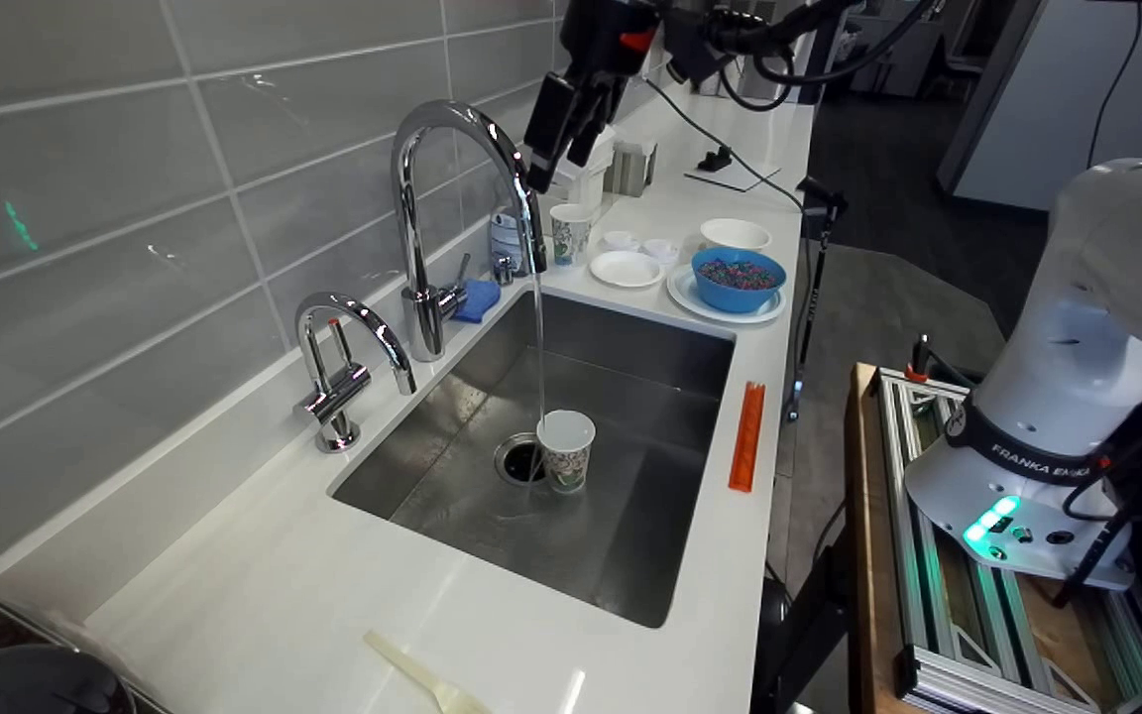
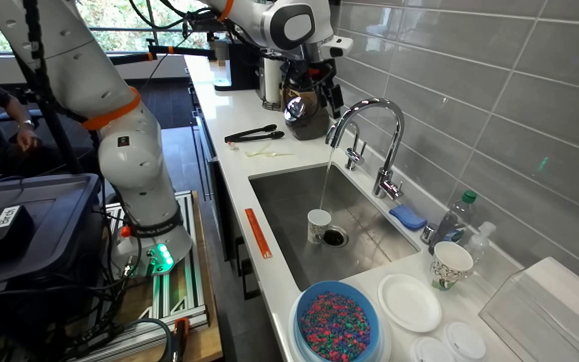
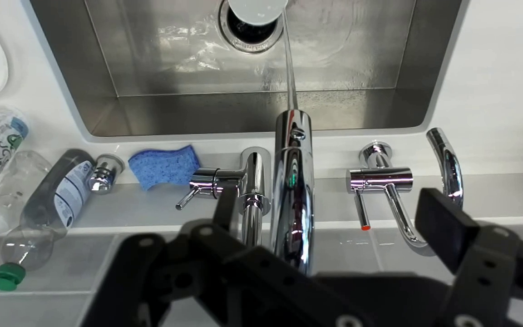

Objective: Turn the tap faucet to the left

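In an exterior view, the tall, shiny chrome gooseneck faucet (image 1: pixel 411 233) stands on the white worktop (image 1: pixel 284 585) just left of the rectangular steel sink (image 1: pixel 630 397), a thin stream of water (image 1: pixel 539 337) falling from its downturned spout (image 1: pixel 529 218) near the white patterned cup (image 1: pixel 566 464). The jaws of the black two-fingered gripper (image 3: pixel 335 215) are wide apart, gripping nothing; the wrist view shows the spout between them, contact unclear.

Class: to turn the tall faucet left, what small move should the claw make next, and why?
Probably ease the claw slightly closer to the faucet before pushing: in the wrist view the fingers stand spread, with the spout showing between them.
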Robot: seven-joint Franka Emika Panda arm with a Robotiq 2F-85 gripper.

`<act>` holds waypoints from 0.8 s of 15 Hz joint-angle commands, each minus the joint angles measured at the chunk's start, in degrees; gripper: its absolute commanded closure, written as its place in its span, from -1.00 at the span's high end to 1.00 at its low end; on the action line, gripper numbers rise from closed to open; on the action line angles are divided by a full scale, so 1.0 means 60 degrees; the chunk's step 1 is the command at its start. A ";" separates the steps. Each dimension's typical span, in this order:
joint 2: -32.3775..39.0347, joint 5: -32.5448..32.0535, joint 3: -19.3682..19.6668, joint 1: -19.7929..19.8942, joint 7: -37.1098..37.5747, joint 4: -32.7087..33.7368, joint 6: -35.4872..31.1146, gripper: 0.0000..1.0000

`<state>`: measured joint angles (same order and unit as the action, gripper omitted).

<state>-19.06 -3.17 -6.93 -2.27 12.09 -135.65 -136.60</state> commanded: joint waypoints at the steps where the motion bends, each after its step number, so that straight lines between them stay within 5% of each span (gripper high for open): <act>1: 0.0140 -0.0183 -0.0154 0.0121 0.0594 -0.0222 -0.0592 1.00; 8: 0.0416 -0.0271 -0.0270 0.0123 0.0886 -0.0298 -0.1007 0.92; 9: 0.0444 -0.0270 -0.0274 0.0120 0.0903 -0.0289 -0.1001 0.79; 10: 0.0459 -0.0272 -0.0276 0.0125 0.0944 -0.0286 -0.0998 0.43; 12: 0.0479 -0.0286 -0.0278 0.0130 0.0989 -0.0283 -0.1007 0.22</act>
<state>-16.61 -3.62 -7.89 -2.06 15.81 -136.61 -140.80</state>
